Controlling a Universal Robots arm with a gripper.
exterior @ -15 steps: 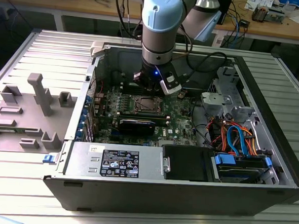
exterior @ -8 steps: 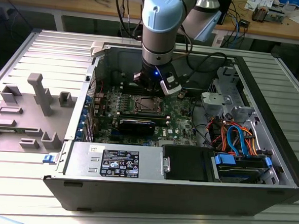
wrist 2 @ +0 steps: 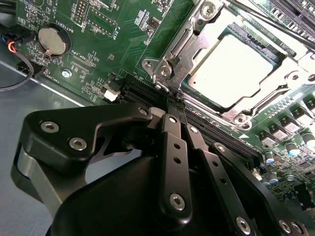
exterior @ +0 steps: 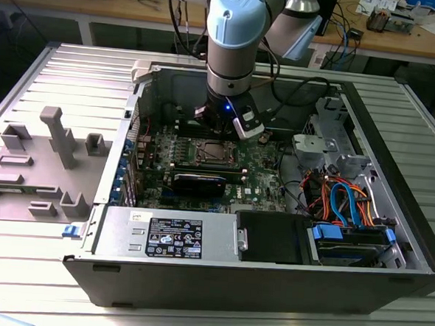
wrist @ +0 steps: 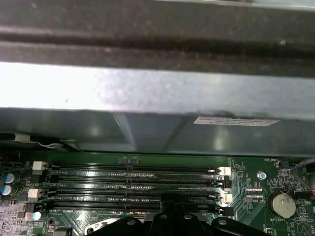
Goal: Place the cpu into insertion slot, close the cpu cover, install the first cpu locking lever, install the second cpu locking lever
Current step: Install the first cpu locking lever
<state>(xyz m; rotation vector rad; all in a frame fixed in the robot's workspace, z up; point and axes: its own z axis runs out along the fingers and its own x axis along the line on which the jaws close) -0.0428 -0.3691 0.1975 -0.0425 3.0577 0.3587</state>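
Right now the arm [exterior: 236,46] reaches down into the open computer case [exterior: 269,284], which lies on its side on the ribbed metal bench [exterior: 48,271]. Its jaws hang low over the green board, just beside the insertion slot [exterior: 215,154]. In the second wrist view the cpu [wrist 2: 236,66] sits flat in that slot, pale metal top up. The cpu cover [wrist 2: 183,51] is folded down over it, so the chip shows through the square cut-out. The jaws are pressed together, their tips right at one corner of the cover frame; I cannot tell whether they touch it. A thin metal lever [wrist 2: 268,96] runs along one edge of the cover; whether it is hooked down I cannot say. The long memory slots [wrist: 133,182] lie between the jaws and the case wall, with a coin battery [wrist: 282,204] off to one side. A long black card [exterior: 199,181] sits on the board near the slot.
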